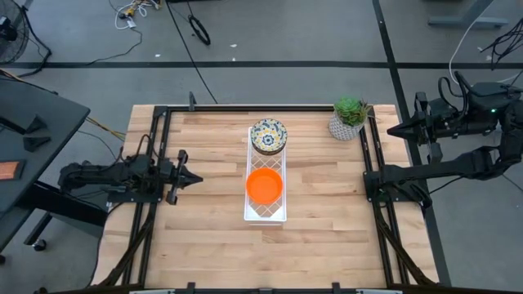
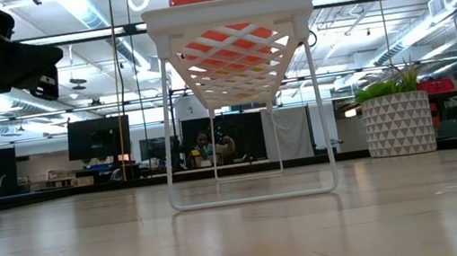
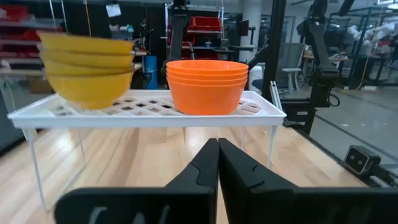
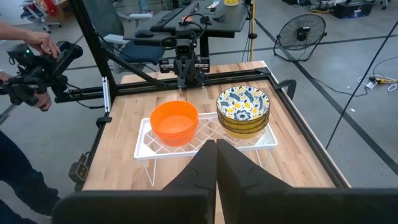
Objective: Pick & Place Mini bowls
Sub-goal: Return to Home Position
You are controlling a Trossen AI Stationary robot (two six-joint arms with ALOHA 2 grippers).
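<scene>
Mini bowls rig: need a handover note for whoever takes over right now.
Left gripper: jaws shut, empty, raised well above the table, left side.
Right gripper: jaws shut, empty, raised off the table's right edge.
Orange bowls and patterned bowls: one stack each on the white rack.
Done: every bowl in view is stacked.
Left: likely only the return to home.

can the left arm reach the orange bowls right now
Probably yes: the left gripper faces the orange bowls across bare table, nothing between, though its fingers are shut. The right gripper waits at the table's right edge.
</scene>
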